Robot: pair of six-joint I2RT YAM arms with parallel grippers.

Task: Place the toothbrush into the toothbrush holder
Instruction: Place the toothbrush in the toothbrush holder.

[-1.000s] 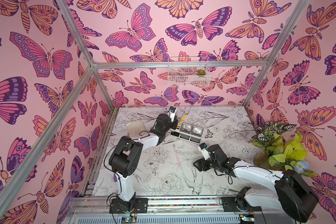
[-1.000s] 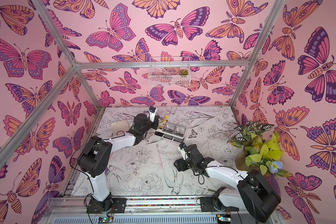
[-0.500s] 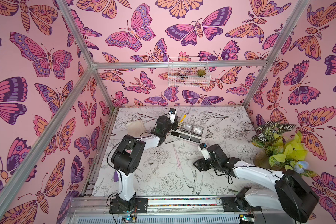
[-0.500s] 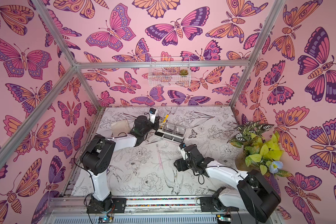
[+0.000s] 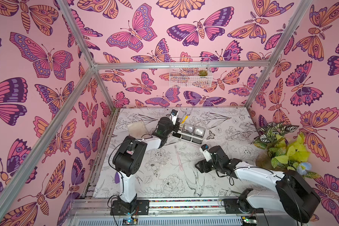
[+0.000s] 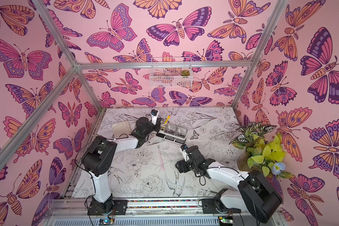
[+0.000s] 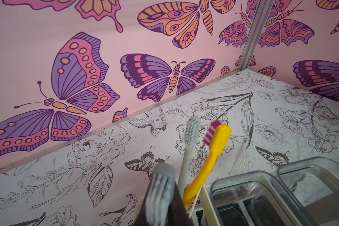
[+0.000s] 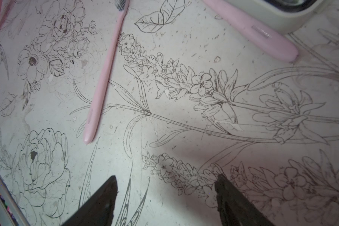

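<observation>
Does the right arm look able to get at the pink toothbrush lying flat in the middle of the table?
Likely yes. The right gripper stands open, and the pink toothbrush lies flat on the table just ahead of it, with nothing between them.

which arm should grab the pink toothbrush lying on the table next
Right: the right gripper is open and low over the table, with the pink toothbrush lying just ahead of it. The left gripper is shut on a grey toothbrush at the toothbrush holder.
</observation>
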